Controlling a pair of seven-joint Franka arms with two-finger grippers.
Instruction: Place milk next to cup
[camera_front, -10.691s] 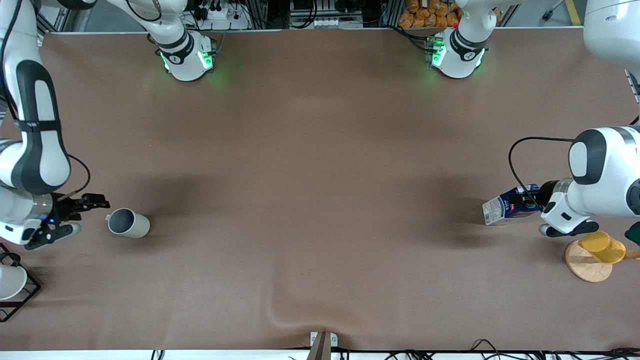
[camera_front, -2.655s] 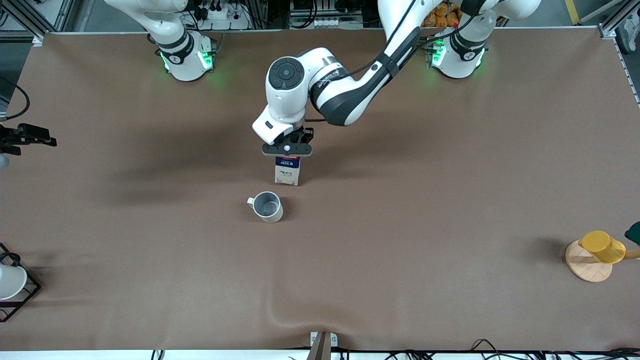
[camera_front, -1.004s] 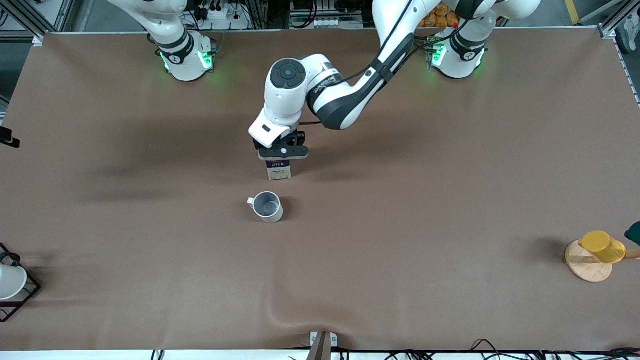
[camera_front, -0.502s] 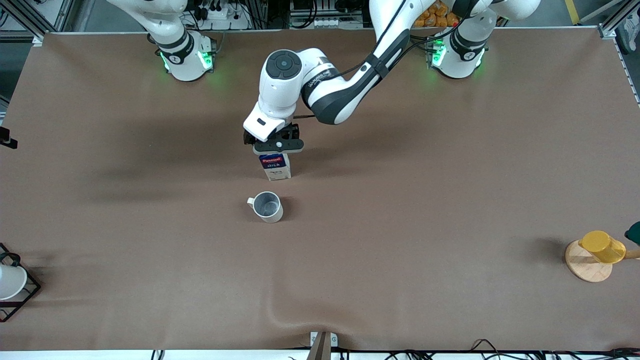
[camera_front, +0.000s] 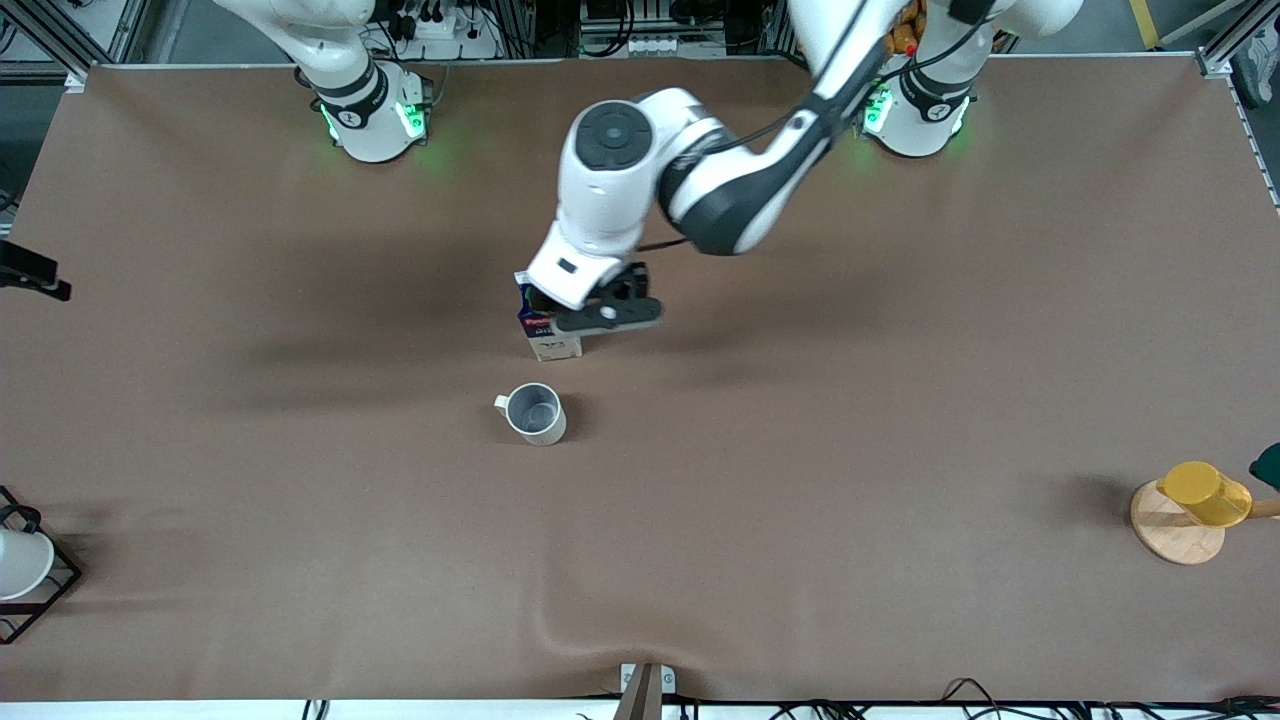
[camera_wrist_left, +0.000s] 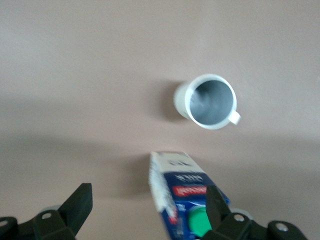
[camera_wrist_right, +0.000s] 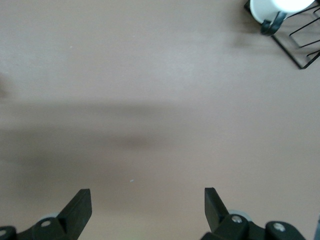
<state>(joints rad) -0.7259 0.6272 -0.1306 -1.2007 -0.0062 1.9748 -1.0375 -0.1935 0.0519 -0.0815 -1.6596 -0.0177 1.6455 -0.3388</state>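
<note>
The milk (camera_front: 548, 338), a dark-blue carton with a red label, stands upright on the table just farther from the front camera than the cup (camera_front: 533, 413), a pale grey mug with its handle toward the right arm's end. My left gripper (camera_front: 606, 316) is open and hovers over the carton, offset toward the left arm's end. In the left wrist view the milk (camera_wrist_left: 182, 192) with its green cap sits close to one finger (camera_wrist_left: 219, 216), not clamped, and the cup (camera_wrist_left: 210, 101) stands apart from it. My right gripper (camera_wrist_right: 147, 212) is open and empty over bare table at the right arm's end.
A yellow cup (camera_front: 1205, 492) hangs on a wooden mug stand with a round base at the left arm's end. A white cup in a black wire rack (camera_front: 22, 570) stands at the right arm's end; it also shows in the right wrist view (camera_wrist_right: 282, 12).
My left gripper has opened and let go of the milk, then risen and shifted toward the left arm's end. The milk stays standing by the cup.
</note>
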